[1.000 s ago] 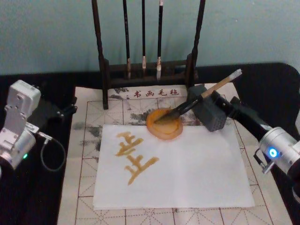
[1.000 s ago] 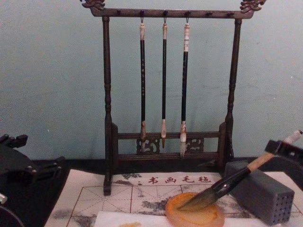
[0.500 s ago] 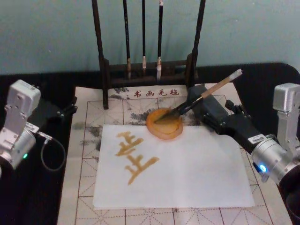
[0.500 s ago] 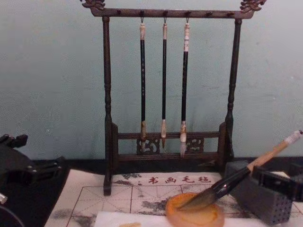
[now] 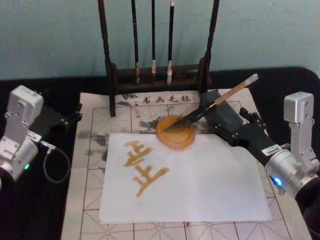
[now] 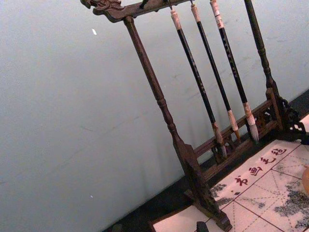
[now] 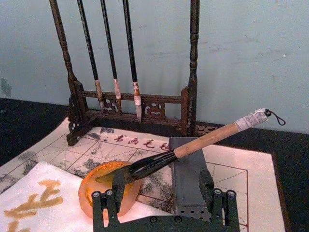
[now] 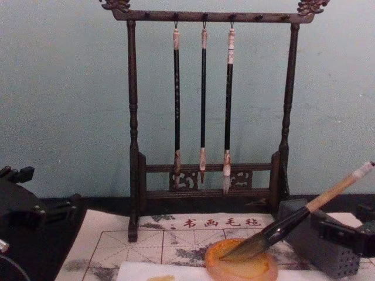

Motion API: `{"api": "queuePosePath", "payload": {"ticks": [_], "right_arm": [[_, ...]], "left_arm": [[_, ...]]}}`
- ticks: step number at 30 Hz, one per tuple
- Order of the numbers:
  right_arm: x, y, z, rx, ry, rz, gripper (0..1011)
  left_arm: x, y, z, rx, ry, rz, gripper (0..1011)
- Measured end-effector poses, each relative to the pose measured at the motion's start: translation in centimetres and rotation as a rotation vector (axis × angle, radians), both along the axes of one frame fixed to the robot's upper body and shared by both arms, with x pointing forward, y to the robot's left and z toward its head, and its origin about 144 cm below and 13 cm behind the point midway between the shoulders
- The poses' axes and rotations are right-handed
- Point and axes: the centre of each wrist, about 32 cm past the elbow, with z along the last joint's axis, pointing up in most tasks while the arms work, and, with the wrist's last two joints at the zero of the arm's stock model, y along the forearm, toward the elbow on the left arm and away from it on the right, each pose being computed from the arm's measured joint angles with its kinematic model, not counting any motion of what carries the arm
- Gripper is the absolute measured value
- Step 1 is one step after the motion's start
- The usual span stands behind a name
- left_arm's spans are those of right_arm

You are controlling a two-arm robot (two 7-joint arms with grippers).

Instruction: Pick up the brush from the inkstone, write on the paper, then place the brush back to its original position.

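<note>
A: While the right gripper (image 7: 164, 205) sits low just in front of the grey block (image 7: 187, 175), its 2 fingers (image 7: 107, 205) stand apart with nothing between them. Do you agree?

B: Yes, the jaws are open and touch nothing. In the head view that gripper (image 5: 226, 121) lies over the mat's right side, next to the block, its arm running back toward the lower right.

A: Where is the brush (image 5: 210, 106)?

B: It leans on its own. The bristle tip lies in the inkstone (image 5: 175, 132), the handle rests across the top of the block, and the whitish end cap sticks up to the right. The chest view shows the same slant: brush (image 8: 296, 218) rising from the inkstone (image 8: 241, 261) over the block (image 8: 319, 240).

A: And the paper (image 5: 200, 185)?

B: It lies flat on the mat (image 5: 90, 145), its far edge touching the inkstone. Yellowish strokes mark its left part.

A: The left gripper (image 5: 67, 118)?

B: Parked at the mat's left edge, well away from the brush. Its jaws stand wide open.

A: Anything behind?

B: The rack (image 5: 157, 75) stands at the mat's far edge with 3 thin brushes (image 8: 203, 105) hanging from its top bar. The left wrist view shows that rack (image 6: 193, 159) too, with red characters on the mat below it.
</note>
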Motion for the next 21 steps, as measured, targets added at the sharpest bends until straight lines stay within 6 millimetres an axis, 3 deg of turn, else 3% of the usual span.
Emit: {"api": "queuePosePath", "payload": {"ticks": [21], "right_arm": [[0.0,-0.04,0.06,0.004,0.002,0.0,1002]], "left_arm": [[0.0,0.0,0.0,0.0,0.0,0.0,1001]]}}
